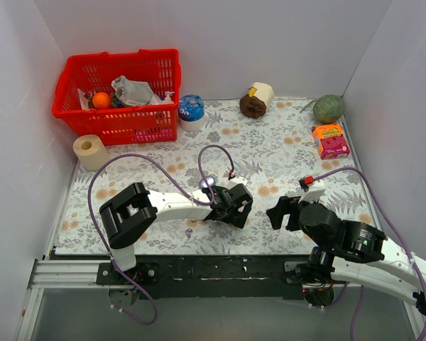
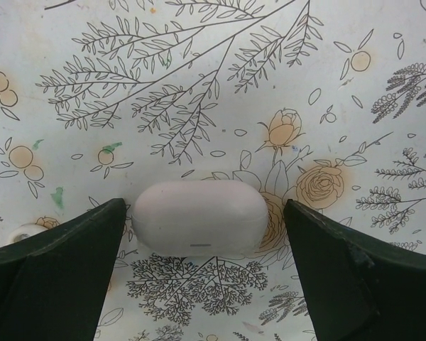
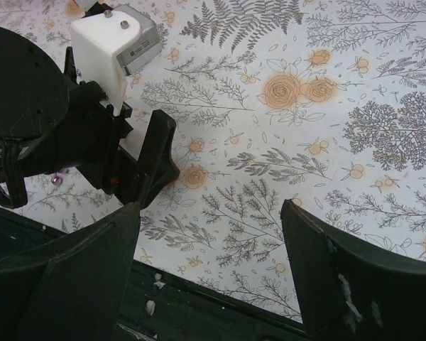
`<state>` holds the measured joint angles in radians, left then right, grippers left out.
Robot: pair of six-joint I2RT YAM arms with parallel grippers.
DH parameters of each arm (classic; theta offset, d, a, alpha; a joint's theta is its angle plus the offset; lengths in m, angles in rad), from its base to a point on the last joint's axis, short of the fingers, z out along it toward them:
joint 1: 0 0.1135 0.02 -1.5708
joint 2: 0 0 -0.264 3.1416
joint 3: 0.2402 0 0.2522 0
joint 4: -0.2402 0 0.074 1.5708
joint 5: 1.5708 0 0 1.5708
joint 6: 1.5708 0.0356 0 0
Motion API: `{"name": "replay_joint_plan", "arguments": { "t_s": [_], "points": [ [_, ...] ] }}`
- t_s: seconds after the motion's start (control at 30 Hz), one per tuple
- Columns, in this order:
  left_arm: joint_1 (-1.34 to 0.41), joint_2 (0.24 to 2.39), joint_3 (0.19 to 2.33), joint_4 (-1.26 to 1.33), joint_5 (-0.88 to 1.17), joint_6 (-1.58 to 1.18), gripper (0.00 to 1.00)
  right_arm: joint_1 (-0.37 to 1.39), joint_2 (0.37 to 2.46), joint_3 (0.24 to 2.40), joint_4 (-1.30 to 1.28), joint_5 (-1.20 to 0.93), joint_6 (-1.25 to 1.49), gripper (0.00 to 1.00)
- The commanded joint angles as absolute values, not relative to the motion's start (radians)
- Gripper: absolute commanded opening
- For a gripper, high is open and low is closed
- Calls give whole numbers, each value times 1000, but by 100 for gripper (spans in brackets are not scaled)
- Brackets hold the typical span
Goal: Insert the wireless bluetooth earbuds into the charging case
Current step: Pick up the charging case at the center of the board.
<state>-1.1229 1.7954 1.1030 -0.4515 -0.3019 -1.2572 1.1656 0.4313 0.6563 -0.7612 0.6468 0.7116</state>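
Your left end effector (image 2: pixel 204 207) is released. Its two fingers (image 2: pixel 57 277) stand either side of the case (image 2: pixel 199 220), each close to an end of it, with no squeeze visible. The case lies flat on the floral surface (image 1: pixel 284 149), lid closed, long axis running across between the fingers.

One earbud (image 1: pixel 189 232), a tiny purple bit, lies on the surface near the front edge, to the left of your left end effector and outside the case. The right wrist view shows it beside the left arm's wrist. A small pale bit (image 2: pixel 25 231) shows partly behind the left-hand finger in the left wrist view. You cannot tell from that view whether it is the other earbud.

Your right end effector (image 3: pixel 211 206) is released and grasps nothing. It hangs over the front of the surface, just to the right of the left one.

A silver-blue disc (image 1: pixel 207 182) lies beside the left arm.
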Motion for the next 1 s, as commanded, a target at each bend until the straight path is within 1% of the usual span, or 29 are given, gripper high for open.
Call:
{"name": "replay_joint_plan", "arguments": {
  "t_s": [0.0,0.07,0.3,0.4,0.43,0.53,0.57,0.63,0.67,0.73,0.83,0.87,0.93,0.97],
  "points": [
    [-1132,1784,1071,-505,-311,-1313,96,1167,439,653,-750,657,727,87],
    [-1135,1790,1071,-508,-311,-1325,95,1169,440,652,-747,655,726,87],
    [-1144,1801,1077,-525,-324,-1333,83,1167,437,652,-747,657,726,87],
    [-1146,1799,1072,-526,-327,-1333,75,1167,433,650,-747,658,726,87],
    [-1147,1799,1071,-523,-325,-1333,63,1167,430,652,-746,658,727,87],
    [-1150,1789,1062,-514,-337,-1330,36,1167,431,658,-744,652,726,87],
    [-1150,1781,1060,-508,-344,-1328,22,1167,433,663,-741,650,726,87],
    [-1152,1740,1048,-486,-382,-1318,11,1167,443,675,-721,637,700,87],
    [-1154,1720,1040,-473,-391,-1307,0,1167,451,693,-715,634,684,87],
    [-1152,1662,1005,-424,-419,-1287,0,1167,492,724,-706,630,657,87],
    [-1154,1490,935,-293,-446,-1243,0,1167,578,814,-722,679,606,89],
    [-1154,1380,872,-247,-440,-1226,0,1167,600,840,-719,687,574,90],
    [-1154,1263,768,-47,-401,-1162,0,1167,647,900,-686,661,522,93],
    [-1154,1190,632,48,-326,-1079,2,1167,664,920,-669,644,497,93]
  ]
}}
